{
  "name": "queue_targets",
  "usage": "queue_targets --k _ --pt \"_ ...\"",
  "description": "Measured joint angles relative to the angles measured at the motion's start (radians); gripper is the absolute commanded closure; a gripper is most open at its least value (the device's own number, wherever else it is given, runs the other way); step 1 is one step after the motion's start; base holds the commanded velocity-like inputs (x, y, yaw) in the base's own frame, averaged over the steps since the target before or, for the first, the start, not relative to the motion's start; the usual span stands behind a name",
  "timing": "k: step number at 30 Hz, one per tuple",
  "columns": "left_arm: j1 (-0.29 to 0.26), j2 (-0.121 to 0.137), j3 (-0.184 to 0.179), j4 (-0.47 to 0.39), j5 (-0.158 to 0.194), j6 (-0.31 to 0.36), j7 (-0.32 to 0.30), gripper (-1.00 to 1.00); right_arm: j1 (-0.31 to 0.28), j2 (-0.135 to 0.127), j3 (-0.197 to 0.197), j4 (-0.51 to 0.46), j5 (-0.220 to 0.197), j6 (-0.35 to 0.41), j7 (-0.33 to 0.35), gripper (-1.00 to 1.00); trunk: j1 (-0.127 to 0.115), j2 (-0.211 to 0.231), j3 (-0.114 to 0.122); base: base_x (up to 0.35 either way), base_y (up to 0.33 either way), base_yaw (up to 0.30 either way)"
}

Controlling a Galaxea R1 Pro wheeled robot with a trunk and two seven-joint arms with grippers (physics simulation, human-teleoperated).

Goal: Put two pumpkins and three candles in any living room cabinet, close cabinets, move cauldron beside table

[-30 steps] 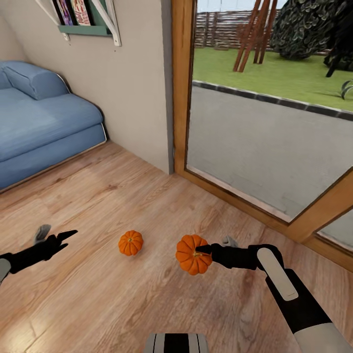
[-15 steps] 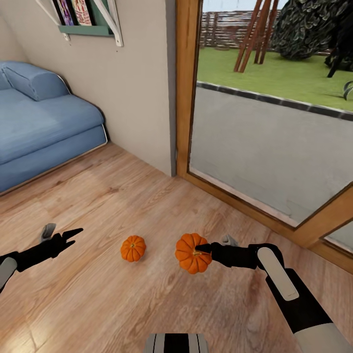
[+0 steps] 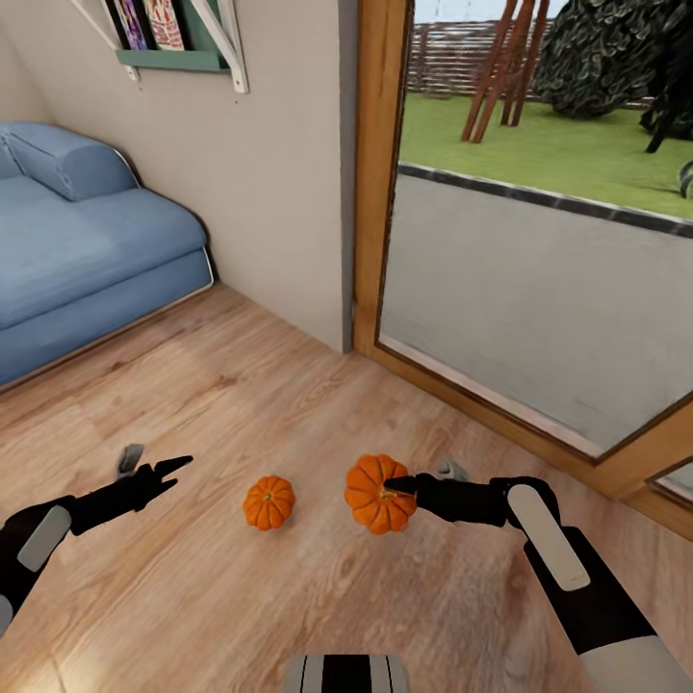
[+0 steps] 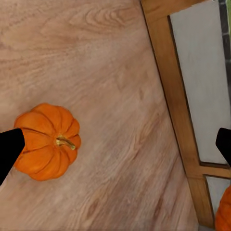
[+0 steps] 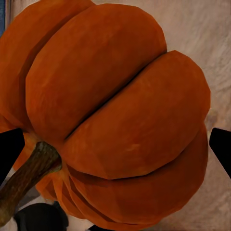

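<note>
Right gripper [image 3: 402, 486] clenched on held pumpkin [image 3: 377, 495], lifted | left gripper [image 3: 166, 472] spread wide, floor pumpkin [image 3: 269, 502] just right | risk: misaligned closing rolls it away

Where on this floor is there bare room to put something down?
The wood floor lies bare between the blue sofa and the glass door's frame, and also nearest the robot. It is crowded in the middle: the loose pumpkin sits between the left gripper and the right gripper with the held pumpkin.
</note>
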Motion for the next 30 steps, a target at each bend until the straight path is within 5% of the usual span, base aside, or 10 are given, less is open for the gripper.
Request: queue_targets --k 10,17,30 --pt "0.000 -0.003 -0.001 0.000 0.000 0.000 0.001 -1.00 0.001 0.001 -0.002 -0.033 -0.009 0.000 0.005 1.00 0.000 0.000 0.000 0.136 0.108 0.000" --pt "0.000 -0.004 -0.001 -0.003 0.000 0.000 0.000 -1.00 0.006 -0.009 -0.006 -0.130 -0.190 0.000 -0.005 1.00 0.000 0.000 0.000 0.007 -0.013 0.000" --pt "0.000 -0.005 -0.002 -0.011 0.000 0.000 0.001 -1.00 0.013 -0.005 -0.006 -0.187 -0.224 0.001 -0.006 1.00 0.000 0.000 0.000 0.034 0.001 0.000"
